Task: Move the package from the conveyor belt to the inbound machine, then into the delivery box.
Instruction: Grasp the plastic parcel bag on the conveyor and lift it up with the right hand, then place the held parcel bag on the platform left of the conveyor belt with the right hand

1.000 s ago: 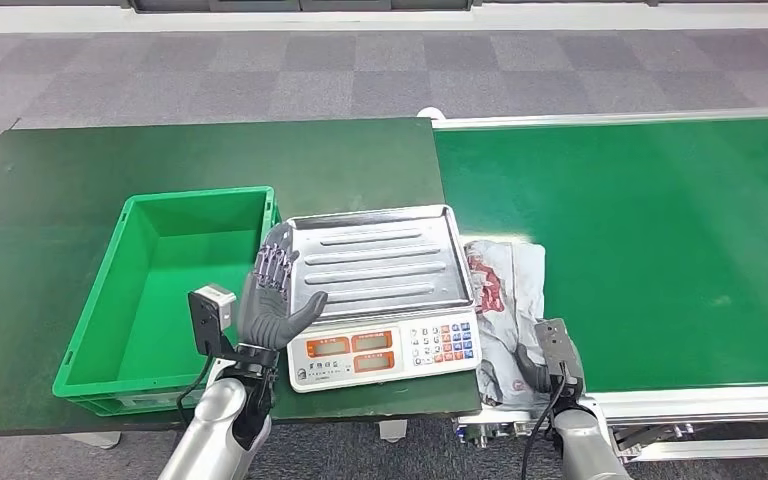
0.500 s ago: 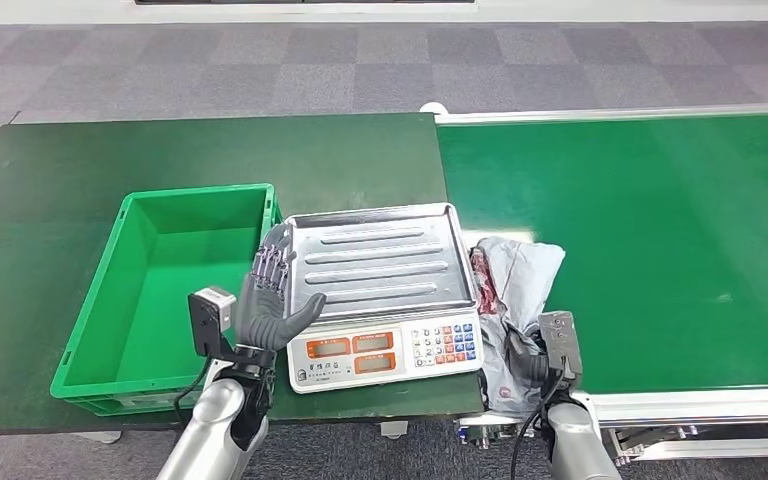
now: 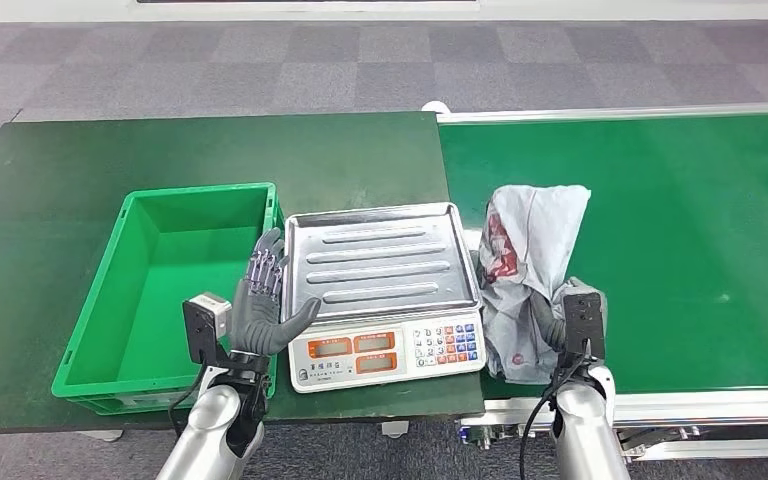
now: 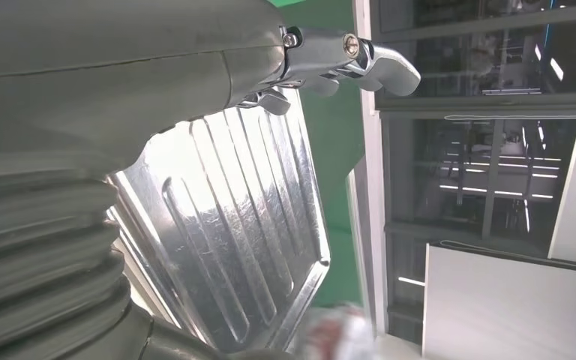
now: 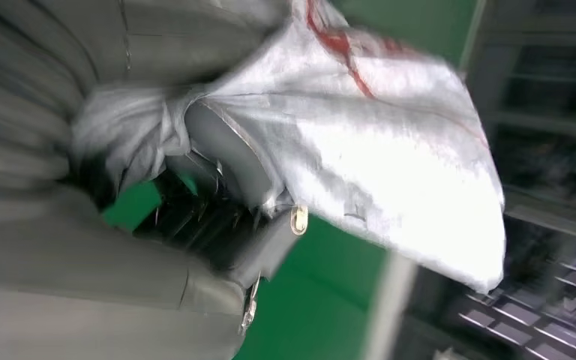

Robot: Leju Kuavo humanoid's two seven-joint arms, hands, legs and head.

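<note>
The package (image 3: 525, 270) is a crumpled grey plastic bag with red print, lifted off the green conveyor belt (image 3: 680, 230) just right of the scale. My right hand (image 3: 550, 325) grips its lower part; in the right wrist view the thumb and fingers (image 5: 229, 161) close on the bag (image 5: 375, 142). The inbound machine is a scale with a bare steel tray (image 3: 380, 258). My left hand (image 3: 265, 300) stands open, fingers spread, at the tray's left edge. The steel tray (image 4: 232, 217) lies past that hand's fingers in the left wrist view. The green delivery box (image 3: 175, 290) holds nothing.
The scale and box sit on a dark green table (image 3: 210, 150) that butts against the conveyor. A metal rail (image 3: 660, 405) runs along the belt's near edge. Grey carpet floor (image 3: 260, 70) lies beyond the table.
My right hand has raised the package from lying flat on the belt to hanging upright beside the scale. My left hand has dropped slightly and stays open.
</note>
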